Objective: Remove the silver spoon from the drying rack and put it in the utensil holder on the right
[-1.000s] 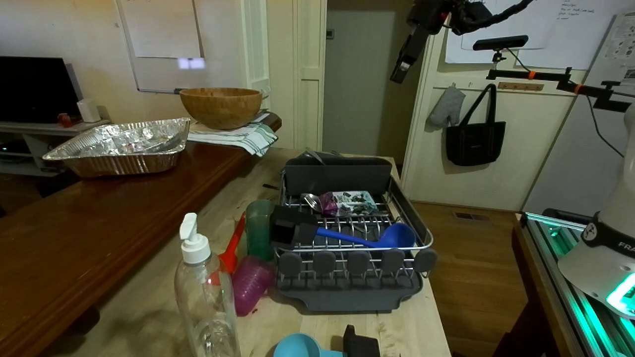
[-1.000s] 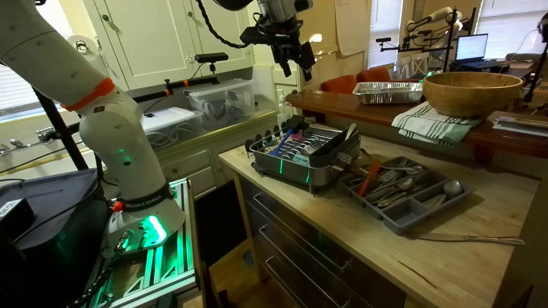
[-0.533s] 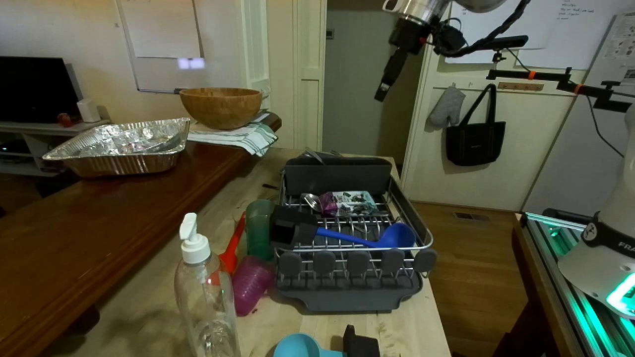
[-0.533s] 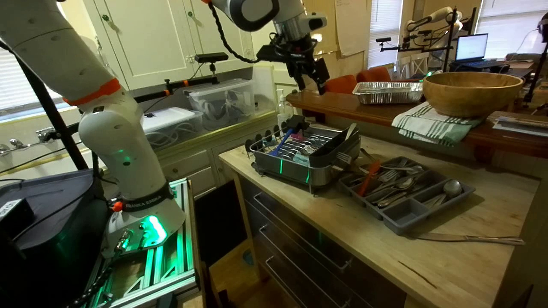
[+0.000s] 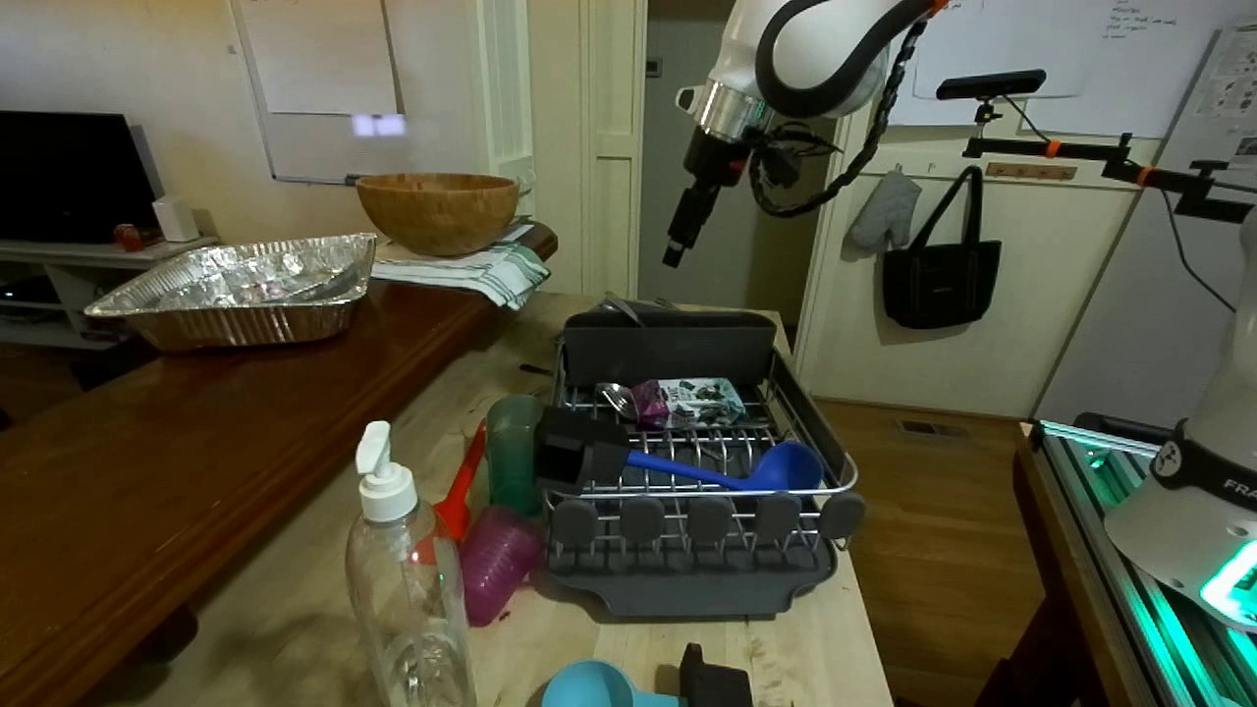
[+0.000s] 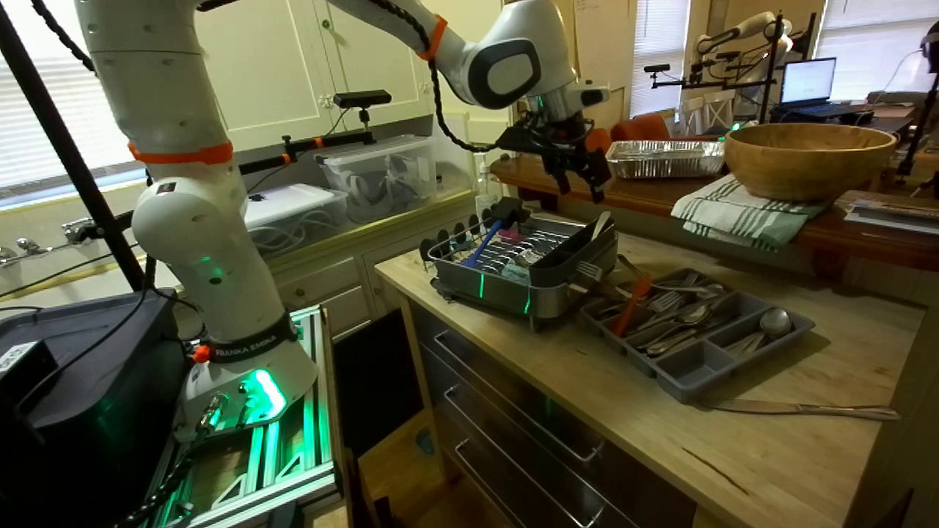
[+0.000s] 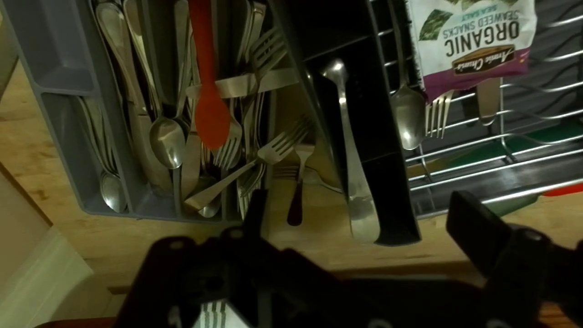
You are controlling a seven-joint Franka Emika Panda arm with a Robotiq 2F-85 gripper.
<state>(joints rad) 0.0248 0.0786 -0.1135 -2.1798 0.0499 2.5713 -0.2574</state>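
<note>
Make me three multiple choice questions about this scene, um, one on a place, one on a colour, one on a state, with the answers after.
1. The packet lies in the: A wooden bowl; B rack; C foil tray.
2. The ladle's scoop is: A green; B orange; C blue.
3. The claw is: A open; B shut, empty; C shut on a spoon.

1 B, both exterior views show it there. 2 C, it shows blue in an exterior view. 3 A, its fingers stand wide apart in the wrist view.
</note>
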